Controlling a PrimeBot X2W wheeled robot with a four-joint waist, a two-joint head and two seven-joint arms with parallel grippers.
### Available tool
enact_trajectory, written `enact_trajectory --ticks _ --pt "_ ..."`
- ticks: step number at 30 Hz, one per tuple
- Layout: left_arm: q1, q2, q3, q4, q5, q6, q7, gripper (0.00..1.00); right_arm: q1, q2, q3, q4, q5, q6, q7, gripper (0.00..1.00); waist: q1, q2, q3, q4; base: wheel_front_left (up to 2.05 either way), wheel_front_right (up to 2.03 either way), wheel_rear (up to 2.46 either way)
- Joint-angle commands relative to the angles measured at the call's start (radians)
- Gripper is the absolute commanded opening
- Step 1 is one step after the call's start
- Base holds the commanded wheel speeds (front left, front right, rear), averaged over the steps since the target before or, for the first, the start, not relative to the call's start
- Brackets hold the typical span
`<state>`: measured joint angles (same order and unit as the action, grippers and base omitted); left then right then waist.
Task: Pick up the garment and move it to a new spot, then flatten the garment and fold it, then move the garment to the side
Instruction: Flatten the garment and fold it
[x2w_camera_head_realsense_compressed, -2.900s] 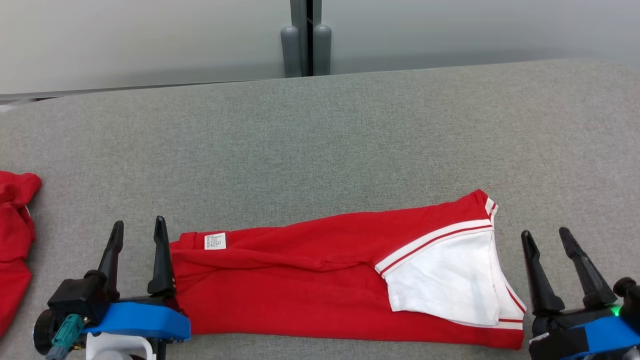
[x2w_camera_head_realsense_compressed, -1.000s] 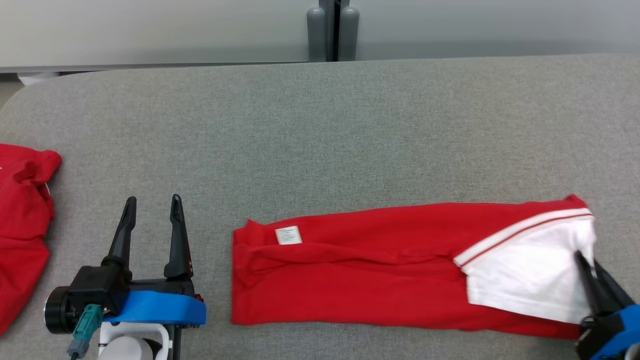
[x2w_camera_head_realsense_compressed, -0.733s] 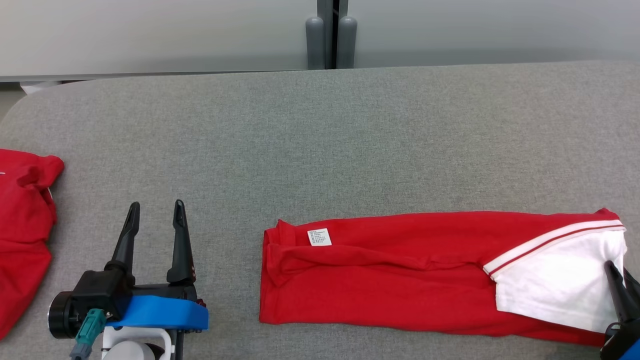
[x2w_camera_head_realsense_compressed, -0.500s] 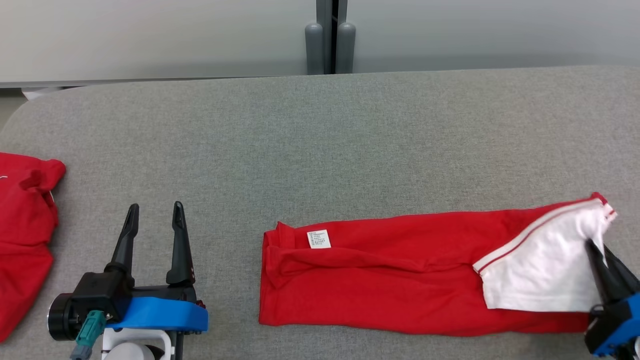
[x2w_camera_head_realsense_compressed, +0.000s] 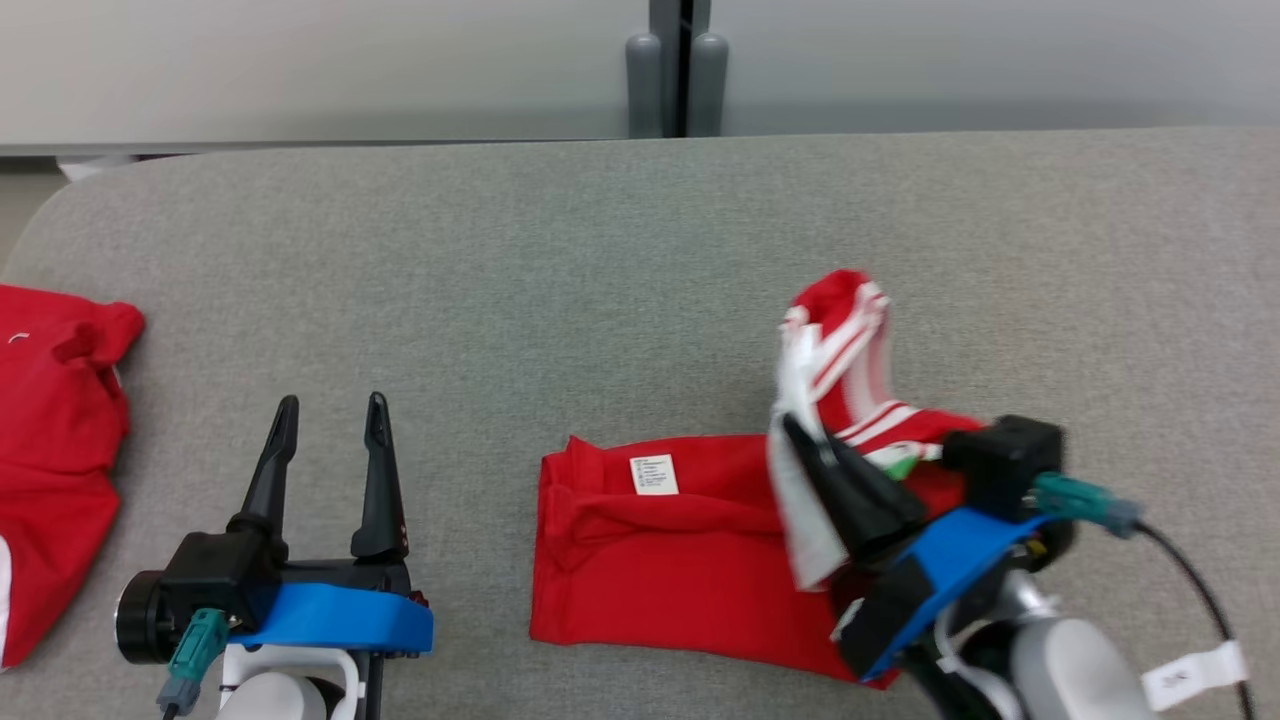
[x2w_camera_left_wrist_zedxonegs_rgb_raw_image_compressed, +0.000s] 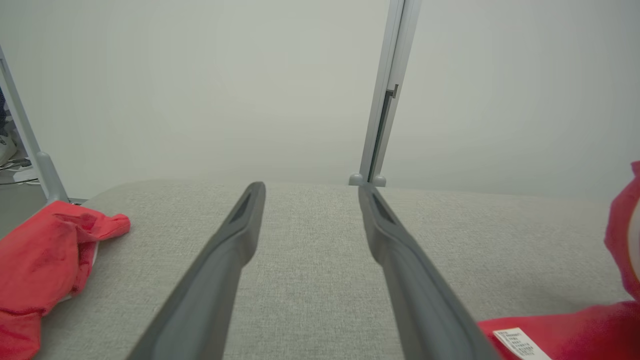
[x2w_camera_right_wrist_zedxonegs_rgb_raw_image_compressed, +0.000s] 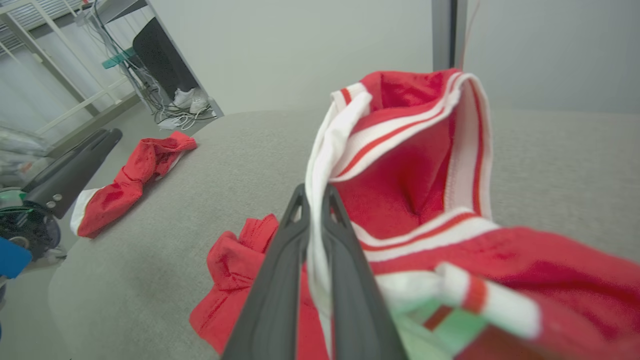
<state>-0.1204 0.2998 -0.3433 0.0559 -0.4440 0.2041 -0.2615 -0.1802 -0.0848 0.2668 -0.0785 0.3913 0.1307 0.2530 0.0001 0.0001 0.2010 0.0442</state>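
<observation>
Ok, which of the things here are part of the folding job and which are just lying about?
In the job: red garment, one end raised over the rest; right tool, shut on that end's white edge; left tool, open and empty; grey table under it.
Lying about: second red garment at the table's left end; grey post behind the table.

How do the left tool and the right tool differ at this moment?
The left tool is open with nothing between its fingers; the right tool is shut on the garment's white edge. The left tool points up the head view over bare grey surface; the right tool slants toward the robot's left over the garment. Both have dark fingers and blue housings.
</observation>
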Motion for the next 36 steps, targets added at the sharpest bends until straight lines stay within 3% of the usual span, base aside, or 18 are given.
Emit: enact_trajectory --ticks 1,9,15,16,17,18,24,27,31,36 --pt "-0.018 -0.005 -0.002 0.005 0.006 -0.004 -0.004 1.0 -0.029 0.012 0.038 0.032 0.019 0.0 -0.022 0.0 -0.0001 -0.0001 0.015 0.02 0.0 0.0 0.0" --pt "-0.061 -0.036 -0.007 0.028 0.017 -0.03 -0.005 1.0 -0.127 0.034 0.229 0.246 0.132 0.0 -0.155 0.0 -0.0001 -0.0001 0.06 0.075 0.0 0.0 0.0" --pt "-0.069 -0.05 0.002 0.043 0.028 -0.043 -0.004 1.0 -0.185 0.033 0.309 0.362 0.19 0.0 -0.228 0.0 -0.0001 -0.0001 0.072 0.082 0.0 0.0 0.0" --pt "-0.069 -0.053 0.004 0.045 0.031 -0.044 -0.005 1.0 -0.196 0.033 0.318 0.381 0.195 0.0 -0.242 0.28 -0.0001 -0.0001 0.074 0.081 0.0 0.0 0.0" --pt "-0.068 -0.055 0.007 0.047 0.033 -0.045 -0.004 1.0 -0.207 0.033 0.327 0.396 0.2 0.0 -0.257 0.47 -0.0001 -0.0001 0.075 0.081 0.0 0.0 0.0" --pt "-0.067 -0.058 0.01 0.049 0.034 -0.046 -0.005 1.0 -0.219 0.034 0.339 0.405 0.199 0.0 -0.276 1.0 -0.0001 -0.0001 0.076 0.079 0.0 0.0 0.0" --pt "-0.055 -0.064 0.029 0.058 0.045 -0.055 -0.004 1.0 -0.269 0.033 0.379 0.372 0.151 0.0 -0.397 1.0 -0.0001 -0.0001 0.07 0.058 0.0 0.0 0.0" --pt "-0.049 -0.063 0.035 0.063 0.052 -0.06 -0.005 1.0 -0.27 0.015 0.348 0.319 0.116 0.0 -0.443 1.0 -0.0001 -0.0001 0.062 0.045 0.0 0.0 0.0" --pt "-0.037 -0.057 0.045 0.066 0.059 -0.059 -0.005 1.0 -0.225 -0.028 0.207 0.241 0.047 0.0 -0.473 1.0 -0.0001 -0.0001 0.05 0.024 0.0 0.0 0.0" --pt "-0.023 -0.046 0.05 0.069 0.064 -0.054 -0.004 1.0 -0.124 -0.071 -0.057 0.149 -0.038 0.0 -0.457 1.0 -0.0001 -0.0001 0.037 -0.001 0.0 0.0 0.0"
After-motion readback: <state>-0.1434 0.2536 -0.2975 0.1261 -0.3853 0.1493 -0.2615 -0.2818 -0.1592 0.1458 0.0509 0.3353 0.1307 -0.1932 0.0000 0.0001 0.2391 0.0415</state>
